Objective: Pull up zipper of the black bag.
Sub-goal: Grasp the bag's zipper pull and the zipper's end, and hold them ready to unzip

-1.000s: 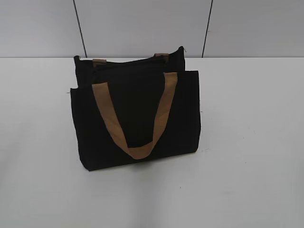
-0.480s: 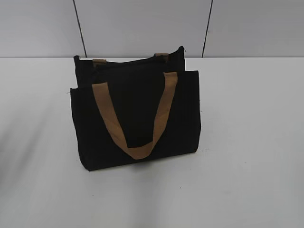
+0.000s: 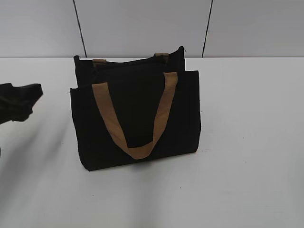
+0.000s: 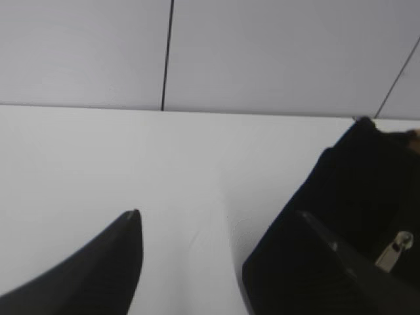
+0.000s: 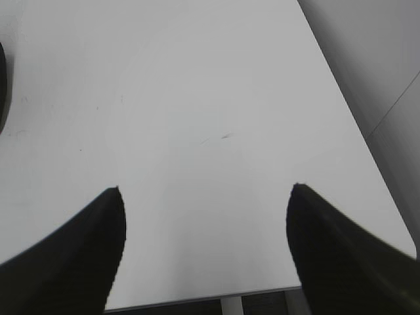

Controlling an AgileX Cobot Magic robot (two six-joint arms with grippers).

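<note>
The black bag (image 3: pixel 135 114) stands upright on the white table, its tan strap handle (image 3: pixel 135 116) hanging down the front. In the left wrist view the bag's left end (image 4: pixel 354 190) fills the right side, and the small silver zipper pull (image 4: pixel 394 250) hangs there behind my right finger. My left gripper (image 4: pixel 220 216) is open and empty, just left of the bag; in the exterior view it shows at the left edge (image 3: pixel 21 102). My right gripper (image 5: pixel 205 190) is open and empty over bare table, out of the exterior view.
The white table (image 3: pixel 247 142) runs back to a grey panelled wall (image 3: pixel 142 26). The right wrist view shows the table's near edge (image 5: pixel 197 298) and right edge, with floor beyond.
My left gripper has come into the exterior view from the left edge, toward the bag's left end. The bag has not moved.
</note>
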